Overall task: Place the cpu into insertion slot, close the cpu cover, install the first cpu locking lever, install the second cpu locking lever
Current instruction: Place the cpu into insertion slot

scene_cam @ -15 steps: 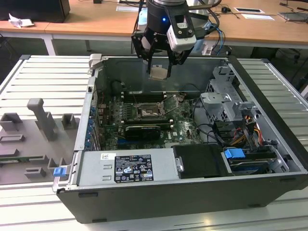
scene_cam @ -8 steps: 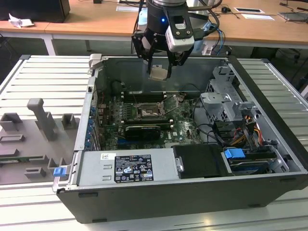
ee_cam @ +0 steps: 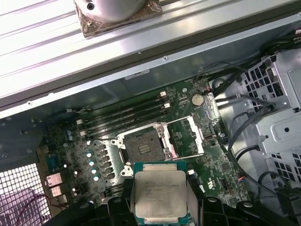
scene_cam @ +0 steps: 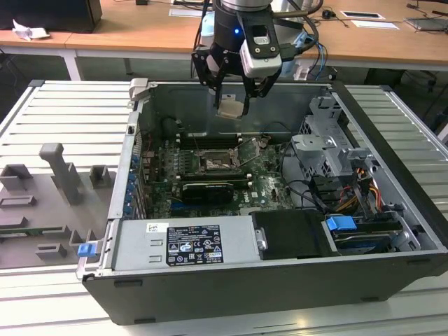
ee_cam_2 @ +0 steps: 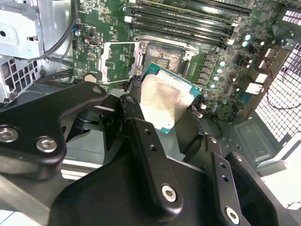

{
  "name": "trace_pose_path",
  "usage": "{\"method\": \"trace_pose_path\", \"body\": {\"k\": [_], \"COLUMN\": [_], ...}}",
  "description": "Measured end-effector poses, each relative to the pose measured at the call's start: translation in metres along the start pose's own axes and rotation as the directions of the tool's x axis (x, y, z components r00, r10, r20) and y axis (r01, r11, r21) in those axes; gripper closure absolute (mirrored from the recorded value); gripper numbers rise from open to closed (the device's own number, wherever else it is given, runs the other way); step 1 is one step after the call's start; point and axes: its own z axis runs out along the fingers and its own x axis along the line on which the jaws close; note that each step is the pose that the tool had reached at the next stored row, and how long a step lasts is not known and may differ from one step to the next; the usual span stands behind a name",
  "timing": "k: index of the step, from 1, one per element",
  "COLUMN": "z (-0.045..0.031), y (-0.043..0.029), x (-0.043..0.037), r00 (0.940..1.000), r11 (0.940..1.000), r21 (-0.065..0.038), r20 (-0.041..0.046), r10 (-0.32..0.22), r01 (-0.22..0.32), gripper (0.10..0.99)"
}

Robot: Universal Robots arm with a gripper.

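Observation:
My gripper (scene_cam: 231, 103) hangs above the open computer case, shut on the cpu (scene_cam: 229, 106), a flat square chip with a pale metal face. Both wrist views show the cpu (ee_cam_2: 164, 101) (ee_cam: 160, 193) clamped by its edges between the black fingers (ee_cam_2: 136, 120). Below it on the green board lies the insertion slot (scene_cam: 213, 164) (ee_cam_2: 165, 59) (ee_cam: 143, 146), a dark square recess with nothing in it. The cpu cover (ee_cam_2: 120, 61) (ee_cam: 186, 136), a silvery windowed frame, is swung open beside the slot. The cpu is well clear of the board.
Long black memory slots (scene_cam: 210, 140) run behind the socket, and a black expansion card (scene_cam: 206, 190) lies in front of it. A drive cage (scene_cam: 329, 140) with cables fills the exterior view's right. The power supply (scene_cam: 185, 241) sits at the front. Grey fixtures (scene_cam: 63, 171) stand outside the case.

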Motion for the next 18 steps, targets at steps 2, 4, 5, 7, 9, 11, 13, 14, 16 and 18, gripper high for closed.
{"method": "trace_pose_path", "body": {"k": [2,4,5,7,9,11,13,14,16,18], "z": [0.0002,0.0004,0.0004,0.0005,0.0008,0.0013,0.0025,0.0029,0.0040,0.0048], "y": [0.0000,-0.0001,-0.0001,-0.0001,-0.0001,-0.0001,-0.0002,-0.0003,-0.0004,-0.0004], "x": [0.0000,0.0000,0.0000,0.0000,0.0000,0.0000,0.0000,0.0000,-0.0001,-0.0001], "r00": [0.9999,0.9996,0.9993,0.9987,0.9979,0.9968,0.9961,0.9960,0.9960,0.9959], "r11": [0.9999,0.9996,0.9993,0.9987,0.9979,0.9968,0.9961,0.9961,0.9960,0.9959], "r21": [0.000,0.000,-0.001,-0.001,-0.002,-0.002,-0.002,-0.002,-0.002,-0.002], "r20": [0.0012,0.0023,0.0032,0.0046,0.0057,0.0070,0.0077,0.0077,0.0078,0.0079], "r10": [0.013,0.026,0.037,0.052,0.065,0.080,0.088,0.089,0.089,0.090], "r01": [-0.013,-0.026,-0.037,-0.052,-0.065,-0.080,-0.088,-0.089,-0.089,-0.090], "gripper": [0.557,0.557,0.557,0.557,0.557,0.557,0.557,0.557,0.557,0.557]}}
